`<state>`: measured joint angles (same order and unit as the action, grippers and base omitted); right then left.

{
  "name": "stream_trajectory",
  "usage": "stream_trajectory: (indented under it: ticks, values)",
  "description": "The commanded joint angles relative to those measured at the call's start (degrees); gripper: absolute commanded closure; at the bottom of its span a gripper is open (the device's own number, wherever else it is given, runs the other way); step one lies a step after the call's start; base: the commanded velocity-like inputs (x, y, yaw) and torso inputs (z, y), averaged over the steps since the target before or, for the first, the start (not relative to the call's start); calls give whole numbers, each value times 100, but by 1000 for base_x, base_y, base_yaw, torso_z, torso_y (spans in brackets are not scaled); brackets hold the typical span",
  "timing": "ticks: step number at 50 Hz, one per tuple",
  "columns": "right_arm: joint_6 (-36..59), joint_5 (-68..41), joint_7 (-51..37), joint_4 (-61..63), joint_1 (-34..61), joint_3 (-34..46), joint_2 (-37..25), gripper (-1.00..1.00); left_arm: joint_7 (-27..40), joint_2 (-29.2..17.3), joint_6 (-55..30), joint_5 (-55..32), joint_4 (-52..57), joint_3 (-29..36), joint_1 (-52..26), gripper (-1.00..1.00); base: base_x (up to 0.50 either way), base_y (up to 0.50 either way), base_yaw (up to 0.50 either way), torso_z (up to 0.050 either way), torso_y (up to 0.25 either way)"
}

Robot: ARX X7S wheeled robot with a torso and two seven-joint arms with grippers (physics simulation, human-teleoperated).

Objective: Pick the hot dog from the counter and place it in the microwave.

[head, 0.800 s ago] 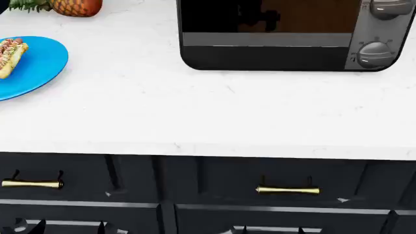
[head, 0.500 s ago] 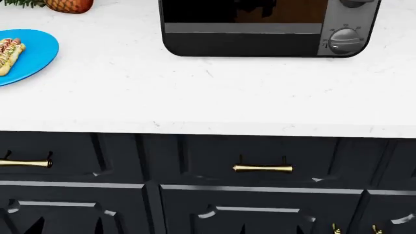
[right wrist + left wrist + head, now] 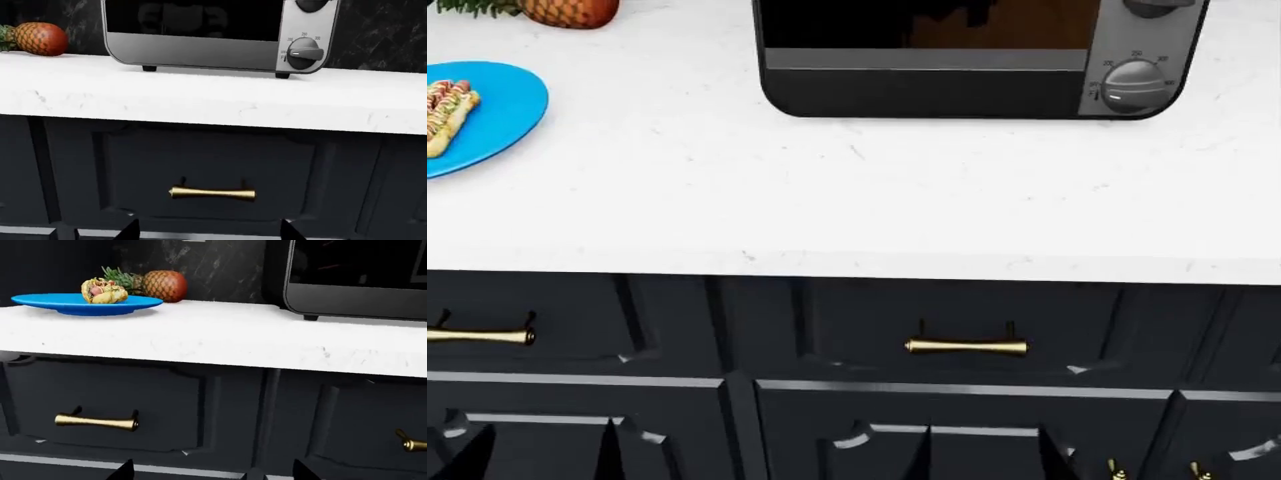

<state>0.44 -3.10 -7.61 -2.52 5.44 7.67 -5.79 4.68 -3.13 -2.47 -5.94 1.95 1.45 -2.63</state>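
Observation:
The hot dog (image 3: 447,112) lies on a round blue plate (image 3: 505,120) at the far left of the white counter (image 3: 854,200); it also shows as a hot dog (image 3: 103,291) in the left wrist view. The black microwave (image 3: 961,60) stands at the back right of the middle, its door shut. Both grippers hang below the counter edge, in front of the navy drawers. The left gripper (image 3: 537,462) (image 3: 213,472) and the right gripper (image 3: 981,460) (image 3: 208,232) are open and hold nothing. Only their dark fingertips show.
A pineapple (image 3: 567,10) lies behind the plate at the back left. Brass drawer handles (image 3: 966,346) stick out from the drawer fronts under the counter edge. The microwave's grey panel carries round knobs (image 3: 303,52). A dark wall stands behind the counter.
The head view has shifted: the counter, plate and microwave now sit higher and further left in it. The dark fingertips of both grippers show slightly higher at its bottom edge.

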Motion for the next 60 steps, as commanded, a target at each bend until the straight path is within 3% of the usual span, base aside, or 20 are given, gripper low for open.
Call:
stream_trajectory:
  ticks: [1, 10, 16, 42, 52, 55, 60]
  values:
    - [-208, 226, 328, 57, -356, -460, 331, -100, 10, 4, 404, 514, -183, 90, 103, -100, 0, 0, 0, -13, 0]
    - [-209, 25, 230, 77, -365, -422, 245, -100, 143, -67, 387, 411, -123, 141, 107, -100, 0, 0, 0, -8, 0]
    - [-200, 3, 152, 69, -334, -350, 206, -100, 244, -243, 743, 881, -233, 423, 116, -100, 0, 0, 0, -8, 0]
    - [-204, -120, -38, 43, -318, -111, 14, -100, 189, -395, 605, 509, -153, 609, 96, -100, 0, 0, 0, 49, 0]
    - [-382, -114, -165, -52, -204, -69, -29, -100, 359, -494, 968, 679, -236, 643, 17, -100, 0, 0, 0, 50, 0]
    - [-116, 118, -241, 612, -334, -35, -243, -100, 512, -697, 548, 985, 524, 523, 134, -100, 0, 0, 0, 17, 0]
    - [1471, 52, -160, 3655, -307, -422, -870, -100, 23, -1514, -1128, 519, 3505, -197, 160, -100, 0, 0, 0, 0, 0]
